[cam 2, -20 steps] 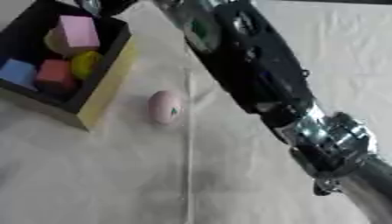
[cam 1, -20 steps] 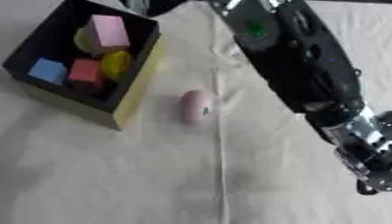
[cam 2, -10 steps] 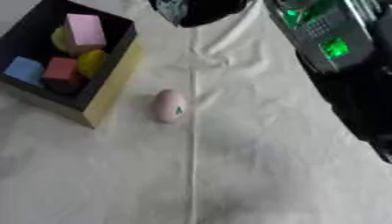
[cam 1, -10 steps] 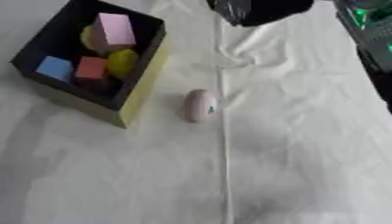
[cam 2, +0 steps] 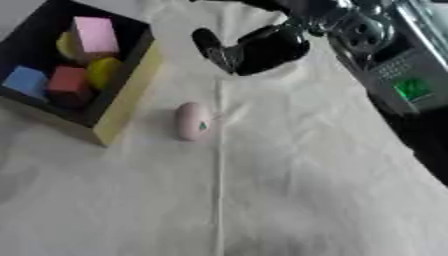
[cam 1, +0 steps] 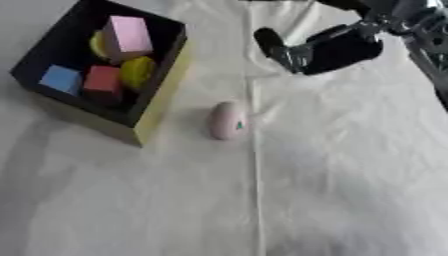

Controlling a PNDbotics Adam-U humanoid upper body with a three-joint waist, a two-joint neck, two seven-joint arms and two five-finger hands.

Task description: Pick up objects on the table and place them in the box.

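Lying alone on the white cloth of the table (cam 1: 350, 190), just below and right of the box, is one pink egg-shaped object (cam 1: 228, 121) with a small green mark on it. One black box (cam 1: 159, 84) with a yellowish outer wall sits in the upper left of the frame, and it holds five pieces: one pink block (cam 1: 128, 34), one blue block (cam 1: 61, 79), one red block (cam 1: 103, 81) and two yellow rounded pieces (cam 1: 137, 71), one of them half hidden behind the pink block. One hand shows, the right hand (cam 1: 328, 47), at the upper centre to upper right of the frame, well apart from the egg and holding nothing; its fingers look loosely extended toward the box, though the dark shape is blurred and I cannot be sure. The right eye view alone shows a green-lit panel (cam 2: 411, 90) at the right edge.
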